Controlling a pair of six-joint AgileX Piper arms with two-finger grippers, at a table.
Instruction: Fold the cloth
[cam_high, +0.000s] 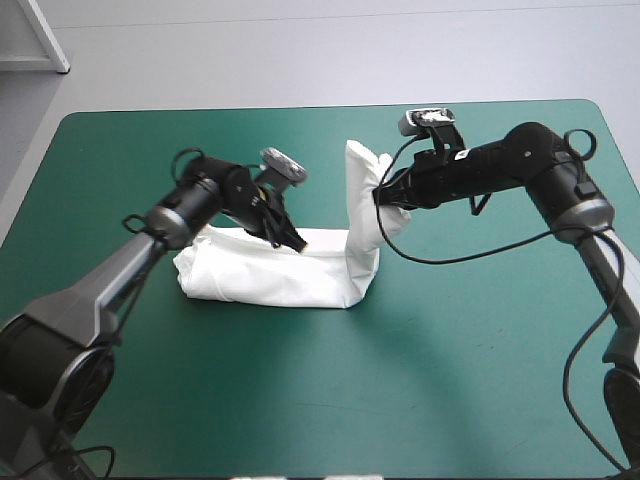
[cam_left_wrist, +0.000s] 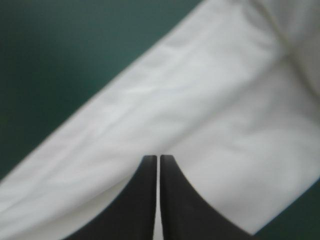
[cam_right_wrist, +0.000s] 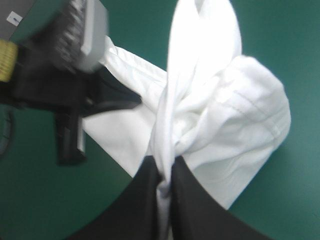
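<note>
- End effector on the right (cam_high: 381, 196): clamped on a bunched end of the T-shirt (cam_high: 270, 268), fingers all but together with white cloth pinched between them — held up off the teal-green tabletop (cam_high: 460, 350).
- End effector on the left (cam_high: 294, 240): drawn together to a thin slit, tips down at the far edge of the flat part of the T-shirt; no layer is nipped.
- Lies about the middle of the tabletop, a little nearer the left edge than the right, well clear of all four edges; already narrowed to a long band running left to right.
- Rises upright at the band's right-hand end, the lifted portion nearer the far edge than the rest.
- Judged roughly midway: lengthwise folding apparently done, crosswise fold begun but not yet laid.
- Left to do, by this reading — carry the raised end over toward the left edge, lay it on the band, let go, square up the bundle.
</note>
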